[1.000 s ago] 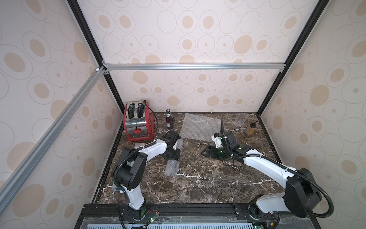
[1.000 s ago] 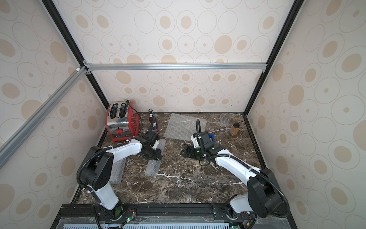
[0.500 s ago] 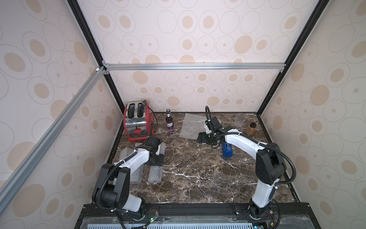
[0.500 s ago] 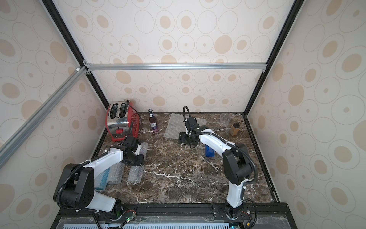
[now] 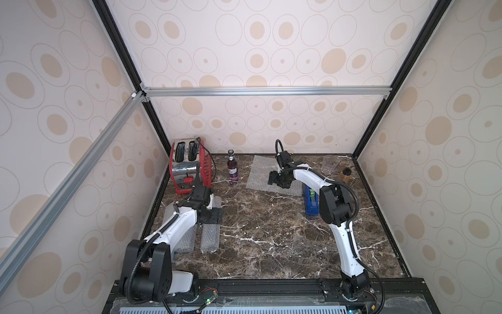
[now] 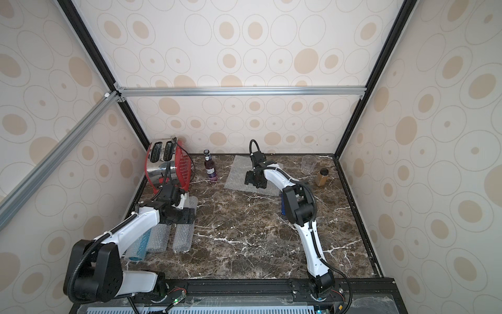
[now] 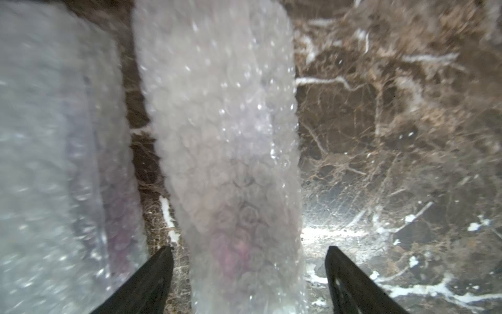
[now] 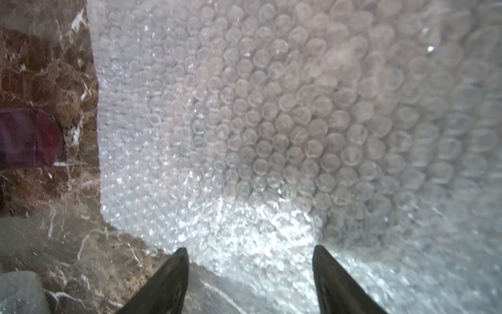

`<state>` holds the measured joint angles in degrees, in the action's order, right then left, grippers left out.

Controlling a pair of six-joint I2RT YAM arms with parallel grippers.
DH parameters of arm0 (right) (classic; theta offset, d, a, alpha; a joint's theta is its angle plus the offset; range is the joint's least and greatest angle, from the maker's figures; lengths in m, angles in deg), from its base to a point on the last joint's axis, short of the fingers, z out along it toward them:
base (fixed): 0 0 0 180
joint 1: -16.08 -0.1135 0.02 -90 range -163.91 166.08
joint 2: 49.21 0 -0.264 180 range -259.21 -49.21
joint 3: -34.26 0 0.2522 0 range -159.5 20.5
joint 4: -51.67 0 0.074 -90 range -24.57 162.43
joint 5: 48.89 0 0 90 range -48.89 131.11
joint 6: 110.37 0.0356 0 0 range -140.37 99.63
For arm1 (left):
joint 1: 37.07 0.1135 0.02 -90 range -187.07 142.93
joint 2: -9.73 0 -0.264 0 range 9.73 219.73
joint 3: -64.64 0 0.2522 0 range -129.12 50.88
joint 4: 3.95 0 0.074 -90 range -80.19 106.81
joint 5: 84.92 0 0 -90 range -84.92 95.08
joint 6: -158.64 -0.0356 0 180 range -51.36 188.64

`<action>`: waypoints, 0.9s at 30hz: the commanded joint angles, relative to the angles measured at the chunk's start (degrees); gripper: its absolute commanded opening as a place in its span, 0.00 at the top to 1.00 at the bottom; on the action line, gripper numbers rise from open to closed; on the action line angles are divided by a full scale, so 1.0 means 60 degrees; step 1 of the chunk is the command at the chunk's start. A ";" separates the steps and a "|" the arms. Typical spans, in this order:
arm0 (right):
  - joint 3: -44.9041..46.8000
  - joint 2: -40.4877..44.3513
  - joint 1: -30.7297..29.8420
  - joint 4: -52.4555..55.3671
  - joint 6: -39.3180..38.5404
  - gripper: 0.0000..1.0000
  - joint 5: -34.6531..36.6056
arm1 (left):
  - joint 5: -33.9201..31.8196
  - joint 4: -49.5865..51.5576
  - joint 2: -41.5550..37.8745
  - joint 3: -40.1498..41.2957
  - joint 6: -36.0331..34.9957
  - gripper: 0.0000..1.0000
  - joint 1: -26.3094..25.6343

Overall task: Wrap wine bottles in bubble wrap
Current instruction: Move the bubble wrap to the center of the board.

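Left gripper [image 7: 248, 248]: I am seeing the jaws standing apart, one on either side of a wrapped roll [image 7: 225, 136] and clear of it, gripping nothing.
Right gripper [image 8: 250, 251]: I am seeing the jaws apart over the edge of the flat bubble wrap sheet [image 8: 271, 122], holding nothing.
Task items: the bare wine bottle [image 5: 233, 170] is standing upright at 11 o'clock on the table [image 5: 271, 231], near the sheet at 12. The finished rolls are lying side by side at 8 o'clock.
Step in hand: I am judging this to be taking up the sheet. I am advising a low pinch at the edge, catching film only and keeping clear of the bottle.
Hidden: the left arm is covering part of the rolls. Both wrist views are blurring. Roll contents are showing only as a purple tint.
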<state>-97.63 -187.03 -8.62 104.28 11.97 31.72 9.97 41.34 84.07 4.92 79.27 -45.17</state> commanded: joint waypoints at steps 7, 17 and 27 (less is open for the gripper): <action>-0.1012 -0.1035 -0.0027 0.0798 0.0388 0.29 -0.1063 | 0.0948 -0.0866 -0.2981 0.0653 -0.1469 0.00 0.0979; 0.2295 0.0590 -0.0530 -0.0410 0.0152 0.30 -0.1956 | 0.2526 -0.1831 -0.4147 0.1096 -0.2493 0.01 0.1423; 0.4513 0.1918 -0.1167 -0.0291 -0.1185 0.31 -0.2253 | 0.3508 -0.1758 -0.4006 0.0931 -0.2737 0.01 0.1435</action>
<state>-74.00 -174.94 -14.50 97.02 8.27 18.15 26.95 31.37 59.99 11.94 65.11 -36.89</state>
